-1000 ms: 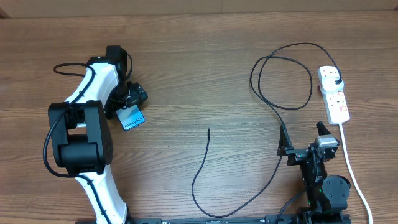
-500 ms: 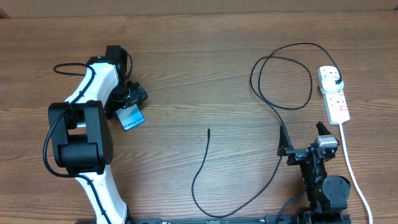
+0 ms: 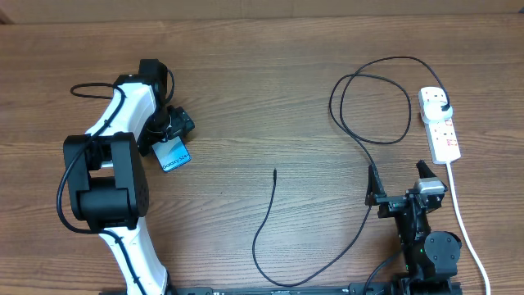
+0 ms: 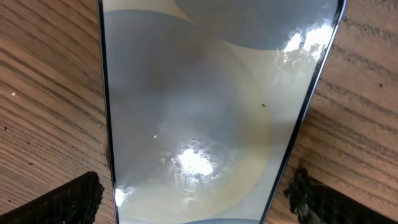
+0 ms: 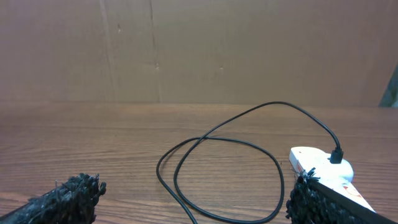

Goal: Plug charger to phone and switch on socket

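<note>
Nothing moved, left claw (image 4: 196, 186) straddling glossy blue phone (image 3: 171, 154), grip unclear, right claw (image 5: 191, 186) open

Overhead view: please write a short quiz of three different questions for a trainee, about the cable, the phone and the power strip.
1. True or false: the black cable is already plugged into the phone.
2. Where does the cable's plug sit? A: in the power strip. B: in the phone. C: nowhere, it lies loose.
3. Which claw has a finger on each side of the phone, left or right?

Key: 1 false, since the cable's small tip lies free, apart from the phone. 2 A. 3 the left claw.
</note>
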`<state>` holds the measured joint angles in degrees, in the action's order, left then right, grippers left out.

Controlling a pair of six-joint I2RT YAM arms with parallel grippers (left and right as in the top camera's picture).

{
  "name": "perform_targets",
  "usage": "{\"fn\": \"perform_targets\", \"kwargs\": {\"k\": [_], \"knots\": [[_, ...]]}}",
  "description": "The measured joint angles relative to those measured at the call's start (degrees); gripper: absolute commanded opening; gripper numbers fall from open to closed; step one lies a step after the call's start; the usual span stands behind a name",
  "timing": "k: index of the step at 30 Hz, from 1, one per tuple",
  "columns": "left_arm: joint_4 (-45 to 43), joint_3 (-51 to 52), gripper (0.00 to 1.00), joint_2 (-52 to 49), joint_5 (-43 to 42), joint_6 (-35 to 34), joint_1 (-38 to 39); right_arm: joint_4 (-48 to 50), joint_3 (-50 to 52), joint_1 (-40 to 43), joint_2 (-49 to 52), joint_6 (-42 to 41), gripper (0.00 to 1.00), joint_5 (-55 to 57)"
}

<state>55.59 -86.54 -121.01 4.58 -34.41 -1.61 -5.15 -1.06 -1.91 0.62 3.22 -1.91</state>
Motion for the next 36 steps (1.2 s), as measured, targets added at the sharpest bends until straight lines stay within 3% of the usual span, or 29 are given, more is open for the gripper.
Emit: {"fn": "perform_targets", "kwargs": {"k": [36], "knots": [[-1.01, 0.0, 1.0, 0.0, 0.0, 0.0, 0.0, 0.0, 0.0, 0.0, 0.0, 0.0, 1.0, 0.0]]}}
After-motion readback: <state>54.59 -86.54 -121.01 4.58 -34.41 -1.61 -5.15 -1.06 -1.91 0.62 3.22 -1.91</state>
